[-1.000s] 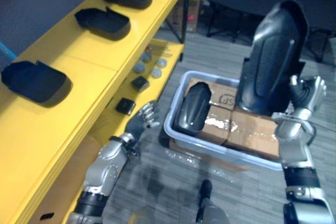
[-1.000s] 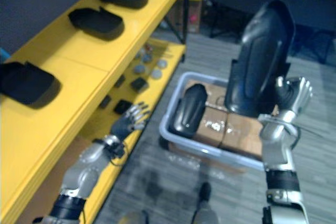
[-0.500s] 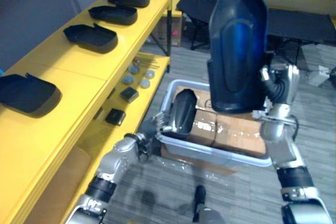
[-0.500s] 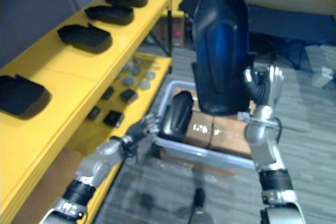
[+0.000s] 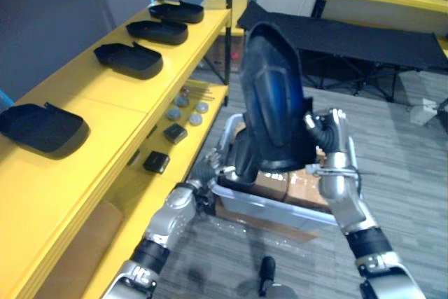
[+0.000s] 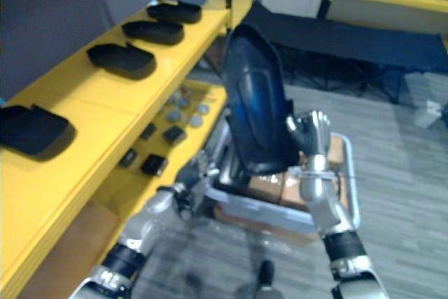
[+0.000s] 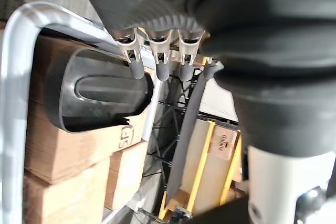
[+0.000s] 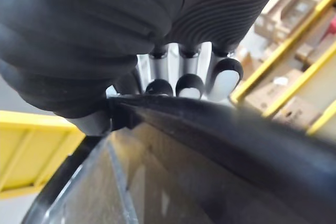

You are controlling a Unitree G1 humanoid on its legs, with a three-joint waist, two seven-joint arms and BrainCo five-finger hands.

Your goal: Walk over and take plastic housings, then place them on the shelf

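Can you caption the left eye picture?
Right hand holds a black housing upright above the grey bin, beside the yellow shelf.

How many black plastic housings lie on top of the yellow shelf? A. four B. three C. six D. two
A: four black housings lie spaced along the yellow shelf; the right robot hand holds a fifth housing upright, off the shelf.
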